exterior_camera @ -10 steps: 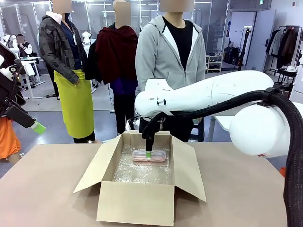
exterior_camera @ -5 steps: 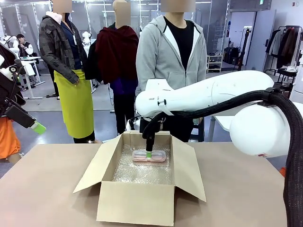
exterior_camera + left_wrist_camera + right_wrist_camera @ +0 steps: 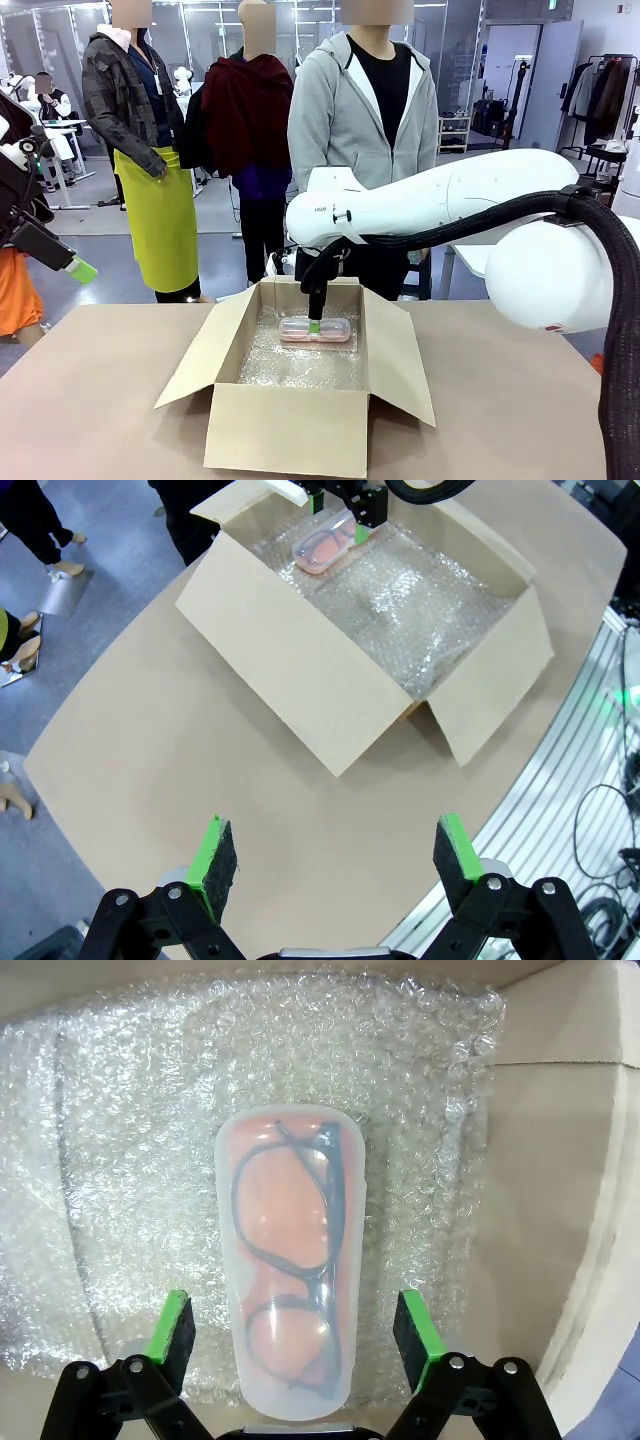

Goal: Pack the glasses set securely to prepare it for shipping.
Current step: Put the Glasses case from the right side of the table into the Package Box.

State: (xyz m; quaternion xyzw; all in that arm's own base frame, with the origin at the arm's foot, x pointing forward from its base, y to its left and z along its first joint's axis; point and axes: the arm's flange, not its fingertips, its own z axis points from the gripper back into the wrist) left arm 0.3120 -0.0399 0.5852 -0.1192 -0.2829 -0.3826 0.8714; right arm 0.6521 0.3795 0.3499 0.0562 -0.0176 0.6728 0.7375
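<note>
Right gripper (image 3: 295,1332) reaches down into the cardboard box (image 3: 290,432) at the centre of the front view. Its jaws stand wide apart, astride the middle of the pink glasses case (image 3: 290,1210), and the pads are clear of both sides, so nothing is clamped. The case lies flat with its clear lid up and the spectacles visible inside, near the box's far wall. It rests on bubble wrap (image 3: 120,1160) that lines the floor, which I judge is there to cushion it for shipping. All the box's flaps are folded outward, leaving the top open for access. Left gripper (image 3: 335,855) hangs high at the left edge of the front view, jaws apart and empty, well away from the box on the table (image 3: 100,380).
</note>
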